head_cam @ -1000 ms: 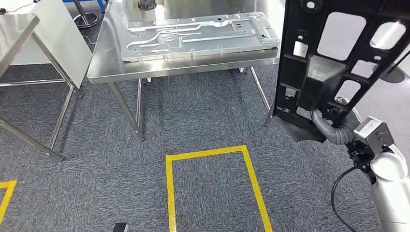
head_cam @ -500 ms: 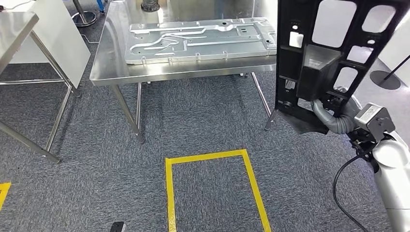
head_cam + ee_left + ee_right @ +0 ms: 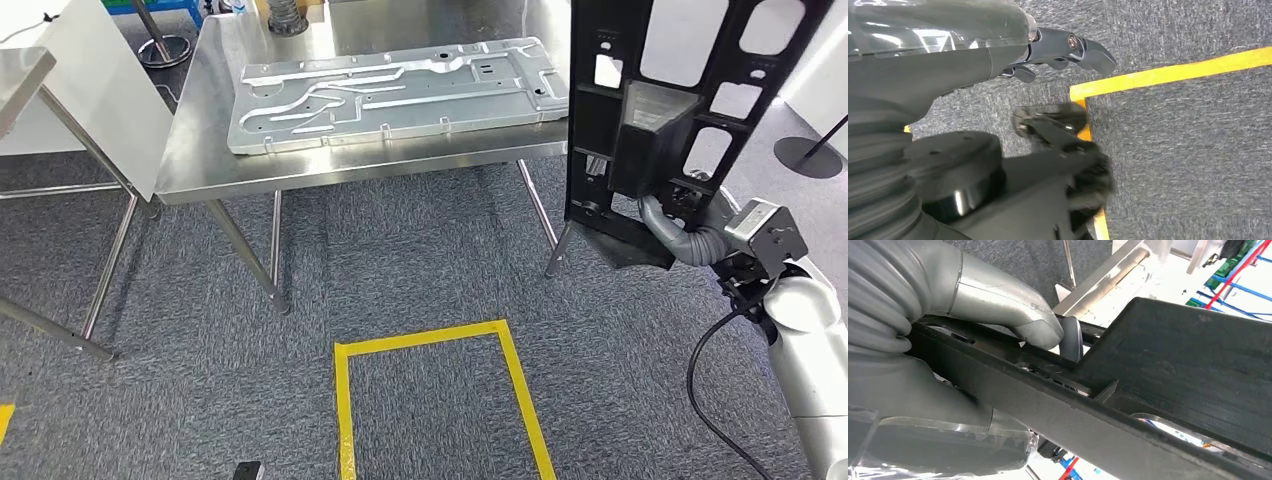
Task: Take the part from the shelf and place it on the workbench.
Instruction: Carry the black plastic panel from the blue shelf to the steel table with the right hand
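1. Head view — my right hand [image 3: 668, 232] grips the black part [image 3: 668, 110] at its lower edge and holds it upright at the right of the scene, just right of the workbench [image 3: 190, 160]. The part overlaps the bench's right end from this angle; I can't tell whether they touch. A silver stamped plate [image 3: 400, 90] lies flat on the bench top. Yellow floor tape [image 3: 430, 340] marks a rectangle on the grey carpet, near side of the bench.
2. Left wrist view — my left hand [image 3: 1063, 50] hangs over the carpet by a yellow tape corner [image 3: 1148, 77], fingers curled in, holding nothing.
3. Right wrist view — my thumb [image 3: 1013, 305] presses down on the part's black rim [image 3: 1128, 405], grip closed on it.
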Robot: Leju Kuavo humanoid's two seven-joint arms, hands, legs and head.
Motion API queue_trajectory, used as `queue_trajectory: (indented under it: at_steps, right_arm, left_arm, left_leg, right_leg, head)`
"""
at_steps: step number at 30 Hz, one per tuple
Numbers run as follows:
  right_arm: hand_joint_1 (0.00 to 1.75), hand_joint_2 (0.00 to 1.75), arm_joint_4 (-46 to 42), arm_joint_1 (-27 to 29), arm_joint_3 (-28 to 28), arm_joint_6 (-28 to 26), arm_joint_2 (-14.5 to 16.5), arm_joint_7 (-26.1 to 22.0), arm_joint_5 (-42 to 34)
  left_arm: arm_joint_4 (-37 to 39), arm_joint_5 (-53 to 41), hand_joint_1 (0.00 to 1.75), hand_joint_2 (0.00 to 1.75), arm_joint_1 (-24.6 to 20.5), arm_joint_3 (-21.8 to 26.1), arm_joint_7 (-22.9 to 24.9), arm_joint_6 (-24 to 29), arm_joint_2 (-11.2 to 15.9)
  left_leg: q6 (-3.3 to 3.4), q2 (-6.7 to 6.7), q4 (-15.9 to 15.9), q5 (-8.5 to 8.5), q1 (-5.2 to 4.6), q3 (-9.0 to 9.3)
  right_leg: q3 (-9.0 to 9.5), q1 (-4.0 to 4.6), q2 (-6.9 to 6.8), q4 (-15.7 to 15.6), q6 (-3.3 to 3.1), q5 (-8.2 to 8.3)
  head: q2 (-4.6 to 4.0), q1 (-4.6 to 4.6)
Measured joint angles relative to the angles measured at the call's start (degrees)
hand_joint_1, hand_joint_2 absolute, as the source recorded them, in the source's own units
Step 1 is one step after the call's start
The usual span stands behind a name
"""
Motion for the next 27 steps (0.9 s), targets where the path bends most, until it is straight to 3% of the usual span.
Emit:
queue_trajectory:
  at_steps: [1, 3, 4, 5, 7, 9, 11, 13, 15, 16, 17, 18, 20, 21, 22, 24, 26, 27]
  right_arm:
    - [1.75, 1.75, 0.1, -0.1, 0.2, 0.0, 0.0, 0.0, 0.0]
    - [1.75, 1.75, 0.4, -0.3, 0.3, -0.1, 0.1, -0.1, 0.0]
    - [1.75, 1.75, 0.5, -0.4, 0.4, -0.2, 0.1, -0.1, -0.1]
    - [1.75, 1.75, 0.6, -0.5, 0.4, -0.2, 0.1, -0.2, -0.1]
    - [1.75, 1.75, 0.7, -0.3, 0.5, -0.3, 0.1, -0.3, -0.2]
    - [1.75, 1.75, 0.7, -0.1, 0.6, -0.4, -0.1, -0.5, -0.4]
    - [1.75, 1.75, 0.7, -0.2, 0.6, -0.5, -0.2, -0.5, -0.6]
    - [1.75, 1.75, 0.8, -0.1, 0.6, -0.6, -0.2, -0.6, -0.7]
    - [1.75, 1.75, 1.0, 0.0, 0.6, -0.6, -0.3, -0.5, -0.7]
    - [1.75, 1.75, 1.0, 0.0, 0.6, -0.6, -0.3, -0.5, -0.8]
    - [1.75, 1.75, 1.1, 0.0, 0.6, -0.6, -0.4, -0.5, -0.8]
    - [1.75, 1.75, 1.2, 0.0, 0.6, -0.5, -0.5, -0.5, -0.9]
    - [1.75, 1.75, 1.3, 0.0, 0.6, -0.3, -0.6, -0.4, -1.1]
    - [1.75, 1.75, 1.3, 0.0, 0.6, -0.2, -0.7, -0.3, -1.2]
    - [1.75, 1.75, 1.3, -0.1, 0.5, -0.2, -0.8, -0.2, -1.2]
    - [1.75, 1.75, 1.2, -0.2, 0.5, -0.2, -1.1, 0.0, -1.4]
    - [1.75, 1.75, 1.1, -0.4, 0.4, -0.2, -1.2, 0.0, -1.6]
    - [1.75, 1.75, 1.1, -0.4, 0.4, -0.2, -1.3, 0.0, -1.7]
  left_arm:
    - [0.0, 0.0, 0.0, 1.75, 0.1, 0.0, 0.0, 0.0, 0.0]
    - [0.0, 0.0, 0.0, 1.75, 0.1, 0.0, 0.0, 0.0, 0.1]
    - [0.0, -0.1, 0.0, 1.75, 0.1, 0.0, 0.0, 0.0, 0.2]
    - [0.0, -0.1, 0.0, 1.75, 0.1, 0.0, 0.0, 0.0, 0.3]
    - [0.0, -0.1, 0.0, 1.75, 0.1, 0.0, 0.1, 0.0, 0.3]
    - [0.0, -0.2, 0.0, 1.75, 0.0, 0.0, 0.1, 0.0, 0.4]
    - [0.0, -0.2, 0.0, 1.75, -0.2, 0.0, 0.1, 0.0, 0.4]
    - [0.0, -0.2, 0.0, 1.75, -0.2, 0.0, 0.2, -0.1, 0.3]
    - [0.0, -0.3, 0.0, 1.75, 0.0, 0.0, 0.2, -0.2, 0.2]
    - [0.0, -0.4, 0.0, 1.75, 0.1, 0.0, 0.2, -0.2, 0.1]
    - [0.0, -0.5, 0.0, 1.75, 0.1, 0.0, 0.2, -0.2, 0.0]
    - [0.0, -0.5, 0.0, 1.75, 0.1, 0.0, 0.2, -0.3, 0.0]
    - [0.0, -0.5, 0.0, 1.75, 0.0, 0.0, 0.1, -0.3, 0.0]
    - [0.0, -0.5, 0.0, 1.75, -0.1, 0.0, 0.1, -0.3, 0.0]
    - [0.0, -0.5, 0.0, 1.75, -0.2, 0.0, 0.1, -0.3, 0.0]
    - [0.0, -0.6, 0.0, 1.75, -0.3, 0.0, 0.1, -0.3, 0.0]
    - [0.0, -0.6, 0.0, 1.75, -0.4, 0.0, 0.1, -0.3, 0.0]
    - [0.0, -0.6, 0.0, 1.75, -0.4, 0.0, 0.1, -0.3, 0.0]
  left_leg:
    - [0.63, -0.07, -2.7, 2.99, -0.23, 0.09]
    - [2.56, -0.43, -10.7, 8.91, -0.99, 2.04]
    - [3.39, -0.58, -13.8, 10.29, -1.39, 3.22]
    - [3.92, -0.69, -15.6, 10.52, -1.73, 4.1]
    - [4.12, -0.68, -17.5, 9.58, -2.04, 5.83]
    - [4.01, -0.69, -19.4, 9.16, -1.81, 8.08]
    - [3.82, -0.66, -20.6, 8.52, -1.34, 10.26]
    - [3.54, -0.68, -20.9, 7.33, -0.99, 11.94]
    - [3.03, -0.71, -20.9, 5.78, -0.57, 13.8]
    - [2.68, -0.73, -20.8, 4.91, -0.27, 14.84]
    - [2.24, -0.75, -20.7, 3.94, 0.05, 15.82]
    - [1.74, -0.73, -20.4, 2.88, 0.24, 16.81]
    - [0.8, -0.59, -20.3, 0.75, 0.19, 18.14]
    - [0.35, -0.45, -20.1, 0.23, 0.06, 18.75]
    - [0.0, -0.31, -20.0, 0.11, 0.01, 18.91]
    - [-0.6, -0.15, -17.5, 0.69, 0.21, 18.57]
    - [-0.88, -0.16, -11.4, -0.1, 0.45, 15.17]
    - [-0.95, -0.16, -7.6, -1.59, 0.49, 12.45]
  right_leg:
    - [1.0, 0.29, 0.07, 0.0, -0.06, -0.68]
    - [2.92, 0.74, 0.14, -0.4, -0.07, -2.05]
    - [3.65, 0.7, 0.25, -0.8, 0.09, -2.56]
    - [4.26, 0.52, 0.35, -1.2, 0.33, -2.86]
    - [5.14, 0.09, 0.51, -1.3, 1.07, -2.39]
    - [4.58, -0.09, 0.33, 1.3, 1.64, -1.47]
    - [1.01, -0.23, 0.2, 7.0, 2.12, -1.95]
    - [-4.01, -0.55, 0.17, 12.5, 2.9, -4.63]
    - [-7.16, -1.2, 0.07, 13.0, 3.92, -6.72]
    - [-7.56, -1.55, -0.04, 10.9, 4.46, -5.99]
    - [-7.35, -1.95, -0.25, 7.6, 5.0, -3.5]
    - [-6.91, -2.32, -0.77, 3.8, 5.43, 0.5]
    - [-6.18, -2.63, -1.84, -0.5, 4.83, 6.36]
    - [-6.11, -2.67, -2.07, -1.0, 4.16, 7.45]
    - [-5.97, -2.62, -1.92, -0.7, 3.33, 6.98]
    - [-5.2, -2.57, -1.3, -0.6, 2.33, 6.25]
    - [-3.87, -2.2, -0.98, -0.7, 1.47, 5.18]
    - [-3.18, -1.96, -0.88, -0.8, 1.18, 4.58]
  head:
    - [0.0, 0.0]
    - [0.0, 0.03]
    - [0.0, 0.03]
    - [0.0, 0.04]
    - [0.0, 0.03]
    - [0.0, 0.04]
    - [0.0, 0.05]
    - [0.0, 0.05]
    - [0.0, 0.05]
    - [0.0, 0.05]
    - [0.0, 0.05]
    - [0.0, 0.06]
    - [0.0, 0.04]
    - [0.0, 0.03]
    - [0.0, 0.0]
    - [0.0, -0.02]
    - [0.0, -0.03]
    - [0.0, -0.03]
